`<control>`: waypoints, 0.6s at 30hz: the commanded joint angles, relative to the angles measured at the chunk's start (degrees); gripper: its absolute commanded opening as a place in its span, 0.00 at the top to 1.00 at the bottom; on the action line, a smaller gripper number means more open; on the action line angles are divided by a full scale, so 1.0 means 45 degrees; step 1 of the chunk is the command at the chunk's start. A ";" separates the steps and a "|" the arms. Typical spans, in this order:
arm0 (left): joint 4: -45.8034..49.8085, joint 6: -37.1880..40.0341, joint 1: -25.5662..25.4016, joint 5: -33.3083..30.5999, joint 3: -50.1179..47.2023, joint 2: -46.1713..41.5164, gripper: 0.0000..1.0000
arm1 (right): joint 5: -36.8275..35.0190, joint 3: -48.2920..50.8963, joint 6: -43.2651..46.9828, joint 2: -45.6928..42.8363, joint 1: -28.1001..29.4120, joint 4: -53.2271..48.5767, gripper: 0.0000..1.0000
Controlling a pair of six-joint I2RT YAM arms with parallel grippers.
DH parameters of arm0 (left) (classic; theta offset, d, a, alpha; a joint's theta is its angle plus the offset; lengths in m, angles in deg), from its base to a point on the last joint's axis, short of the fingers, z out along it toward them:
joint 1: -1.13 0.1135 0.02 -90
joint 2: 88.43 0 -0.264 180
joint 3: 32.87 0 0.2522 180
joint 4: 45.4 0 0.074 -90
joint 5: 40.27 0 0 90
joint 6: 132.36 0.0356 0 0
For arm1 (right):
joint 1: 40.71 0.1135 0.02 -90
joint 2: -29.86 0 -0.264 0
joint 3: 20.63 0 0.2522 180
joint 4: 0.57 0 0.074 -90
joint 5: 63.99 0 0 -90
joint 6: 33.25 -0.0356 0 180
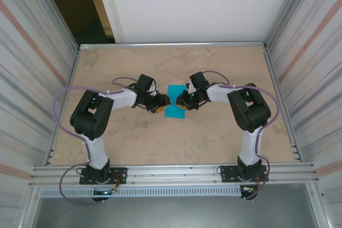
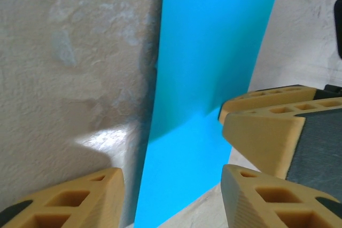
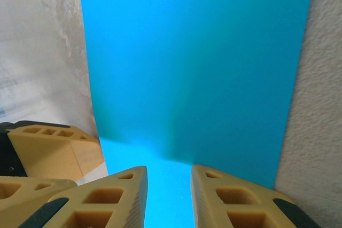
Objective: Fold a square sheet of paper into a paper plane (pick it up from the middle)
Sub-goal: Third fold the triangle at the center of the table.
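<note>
The thin turquoise-blue square sheet of paper [image 1: 174,94] sits mid-way across the beige marbled table [image 1: 176,148]. From above, both grippers crowd in and cover its side edges. The left gripper [image 2: 171,185] has its tan fingers [image 2: 80,198] wide apart around the sheet's end, pinching nothing. The right gripper [image 3: 168,177] shows just a narrow gap over the sheet, and honestly I can't tell if it's nipping it. The wrist views cut off the sheet's far end.
</note>
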 commanded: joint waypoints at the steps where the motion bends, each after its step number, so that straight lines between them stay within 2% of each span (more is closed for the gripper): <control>1: 0.0189 0.0366 -0.0155 0.0281 0.0424 0.0309 0.51 | -0.0584 0.0386 0.0190 0.0629 -0.0160 -0.0816 0.72; 8: -0.0850 0.0251 -0.0178 0.1727 0.0904 0.0809 0.60 | -0.0554 0.0405 0.0216 0.0679 -0.0166 -0.0794 0.72; 18: -0.0602 0.0571 0.0276 0.2107 0.1435 0.1612 0.75 | -0.0437 0.0444 0.0222 0.0554 -0.0164 -0.0677 0.73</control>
